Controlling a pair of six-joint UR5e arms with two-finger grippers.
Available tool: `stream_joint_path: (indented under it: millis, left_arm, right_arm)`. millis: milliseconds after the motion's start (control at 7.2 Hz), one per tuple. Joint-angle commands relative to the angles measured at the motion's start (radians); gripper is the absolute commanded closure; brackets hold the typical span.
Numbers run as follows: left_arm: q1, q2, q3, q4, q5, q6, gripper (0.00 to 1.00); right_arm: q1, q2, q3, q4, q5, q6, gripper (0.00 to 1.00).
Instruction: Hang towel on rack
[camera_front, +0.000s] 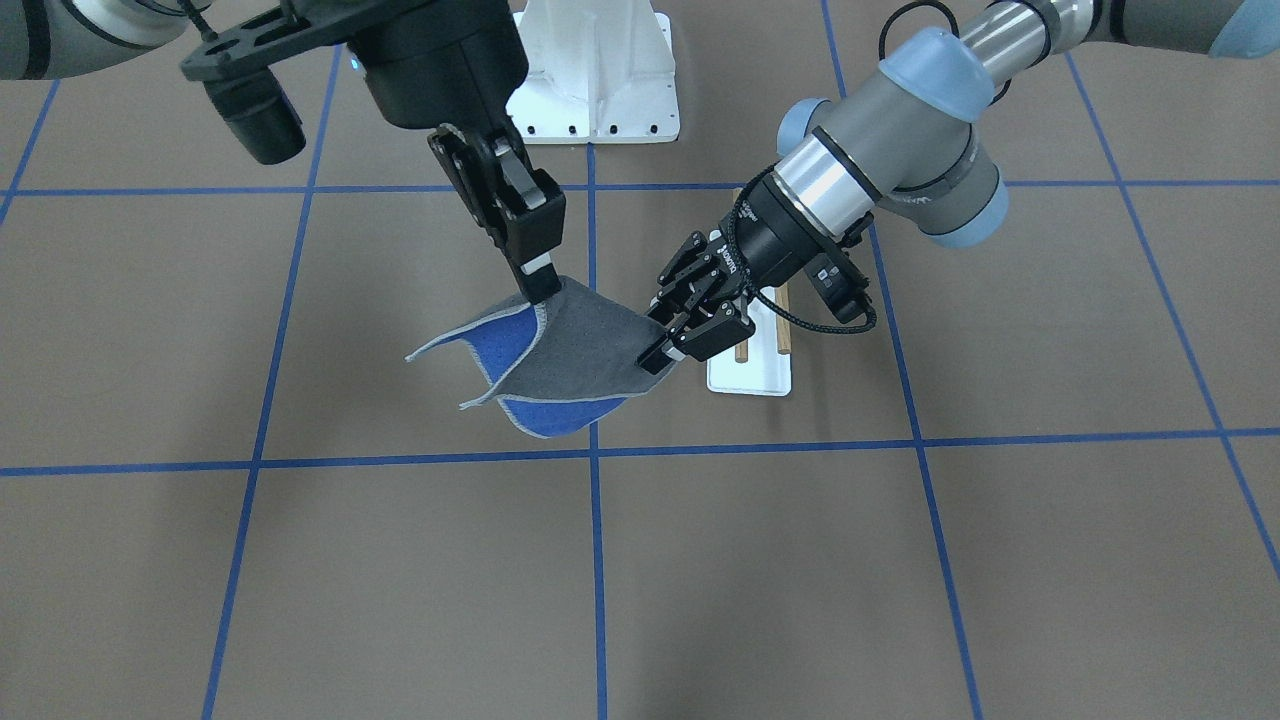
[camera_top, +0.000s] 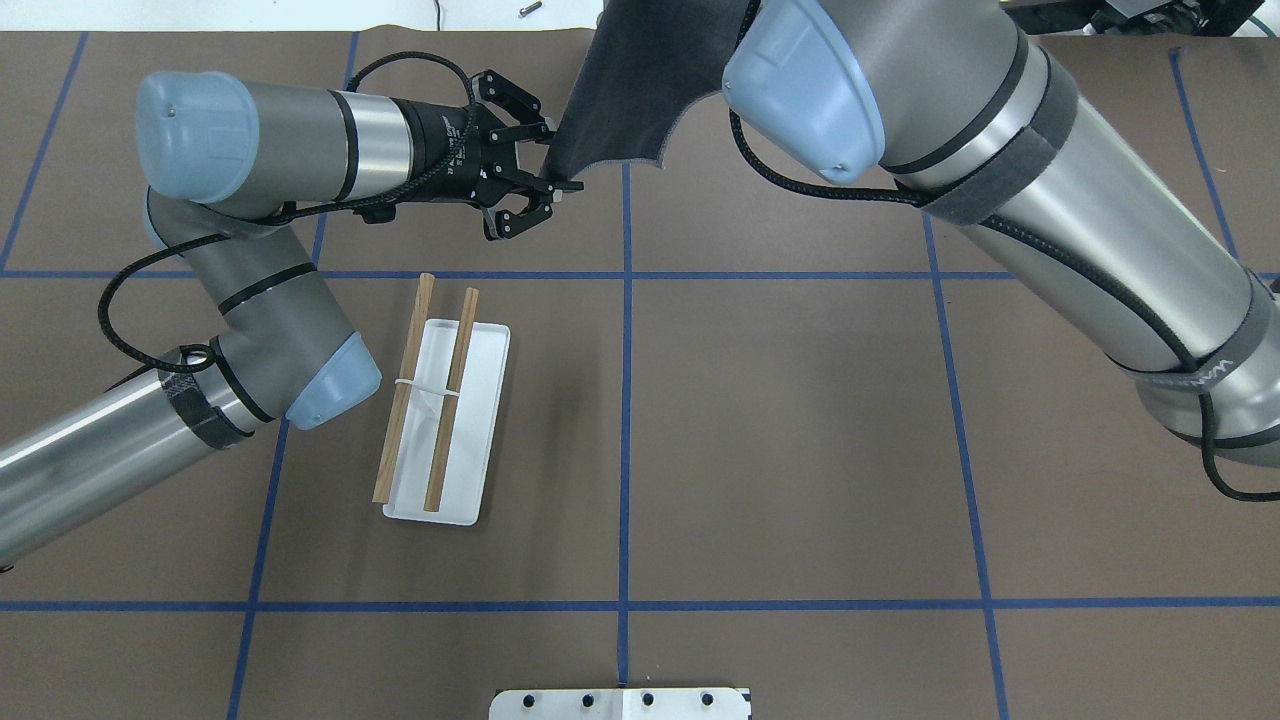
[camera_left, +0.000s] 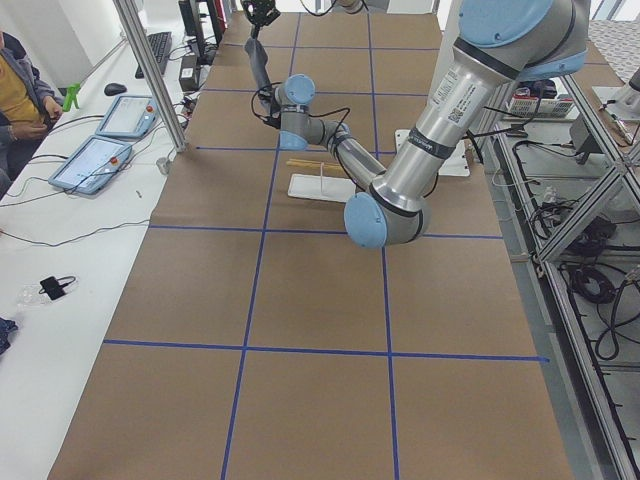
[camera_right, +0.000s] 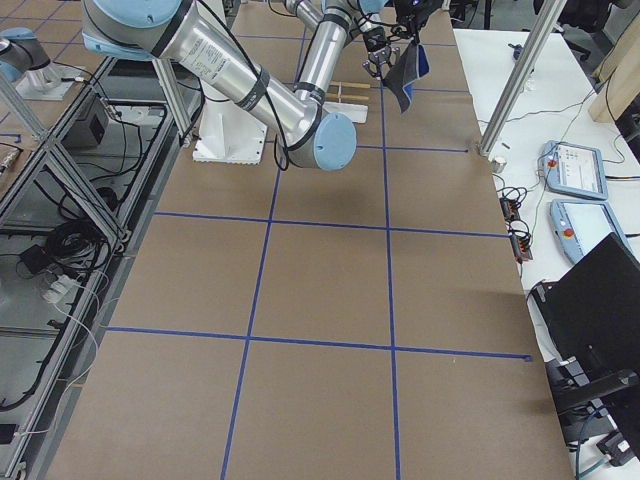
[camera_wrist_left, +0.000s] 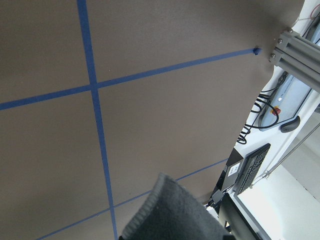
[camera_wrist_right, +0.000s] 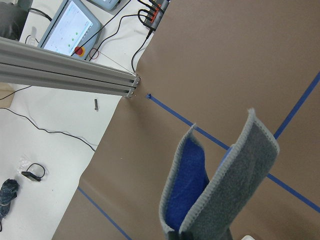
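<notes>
The towel (camera_front: 585, 345), grey with a bright blue underside and a light stitched edge, hangs in the air between both grippers. My left gripper (camera_front: 655, 358) is closing on one corner of it; this also shows in the overhead view (camera_top: 560, 185). My right gripper (camera_front: 540, 288) is shut on another corner, higher up. The towel's free corners droop, as the right wrist view (camera_wrist_right: 225, 190) shows. The rack (camera_top: 445, 400), a white base with two brown dowels (camera_top: 450, 400), stands on the table beneath and behind the left wrist. The towel is apart from it.
The large white bolted pedestal (camera_front: 595, 70) stands at the robot's base. Blue tape lines (camera_front: 595, 560) cross the brown table. An aluminium frame post (camera_wrist_right: 70, 75) and tablets (camera_left: 95, 160) lie past the table's far edge. A person (camera_left: 20, 90) sits there.
</notes>
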Motion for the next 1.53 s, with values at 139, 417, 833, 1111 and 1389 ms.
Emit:
stream_joint_path:
  millis: [139,417,833,1111,1389]
  left_arm:
    - [-0.003,0.016,-0.012,-0.041,0.002,0.136,1.00]
    - [-0.003,0.040,-0.035,-0.039,0.066,0.376,1.00]
    - [0.000,0.081,-0.066,-0.032,0.235,1.017,1.00]
    - [0.001,0.095,-0.085,0.007,0.229,1.443,1.00]
    - [0.015,0.121,-0.150,0.090,0.238,1.724,1.00]
  right_arm:
    - [0.000,-0.082,0.076,0.002,0.000,-0.022,0.01]
    - [0.001,-0.259,0.260,0.002,0.003,-0.117,0.00]
    - [0.004,-0.297,0.288,0.002,0.000,-0.165,0.00]
    - [0.007,-0.317,0.296,0.002,0.000,-0.236,0.00]
    - [0.059,-0.379,0.317,0.002,0.002,-0.460,0.00]
